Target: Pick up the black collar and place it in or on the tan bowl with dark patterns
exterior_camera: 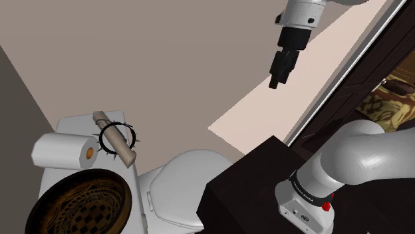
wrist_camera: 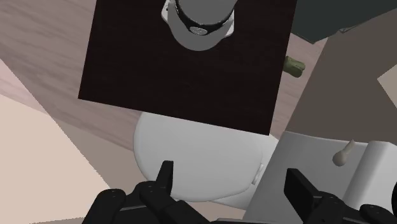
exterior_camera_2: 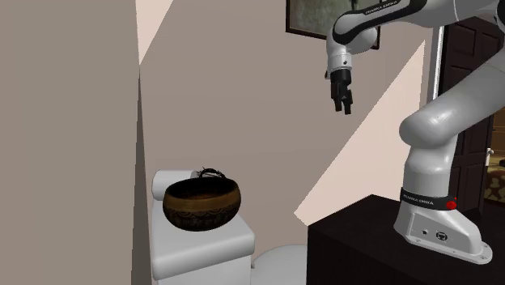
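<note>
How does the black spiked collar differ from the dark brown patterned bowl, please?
The black spiked collar is a thin ring; the dark brown patterned bowl is a deep vessel, and far larger. The collar seems looped around a tan rod; the bowl sits upright, empty. Both are round and rest on the white toilet tank.

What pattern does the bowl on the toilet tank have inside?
The bowl shows tan checks on dark brown, clearest in shoulder view.
</note>
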